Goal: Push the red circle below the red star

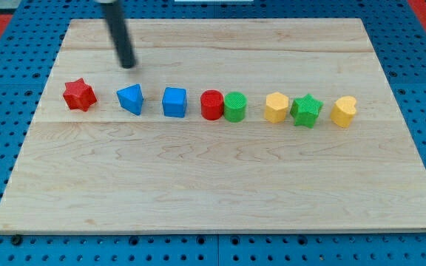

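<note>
The red circle (211, 104) stands near the middle of the wooden board (220, 192), touching a green circle (235, 107) on its right. The red star (79, 94) sits at the view's left end of the row. My tip (129, 65) is above the row, just above the blue triangle (131, 98), well to the left of the red circle and up-right of the red star. It touches no block.
A blue cube (174, 102) lies between the blue triangle and the red circle. To the right are a yellow hexagon (276, 107), a green star (306, 111) and a yellow heart-like block (343, 111). A blue perforated table surrounds the board.
</note>
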